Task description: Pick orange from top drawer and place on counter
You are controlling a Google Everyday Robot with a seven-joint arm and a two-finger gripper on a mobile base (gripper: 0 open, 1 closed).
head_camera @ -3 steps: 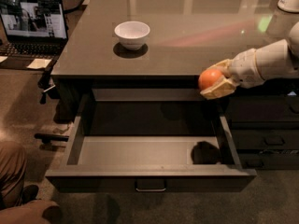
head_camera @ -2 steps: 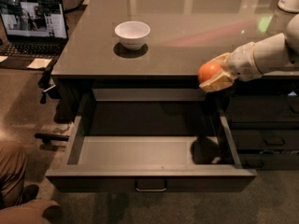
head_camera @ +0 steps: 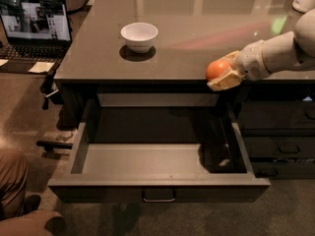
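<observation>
Camera view: one orange (head_camera: 216,69), end effector (head_camera: 222,74)

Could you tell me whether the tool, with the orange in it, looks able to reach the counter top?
Probably yes. The tool, shut on the orange, is at the counter's front edge, above the open drawer. The only thing nearby on the counter, the bowl, sits well away.
</observation>
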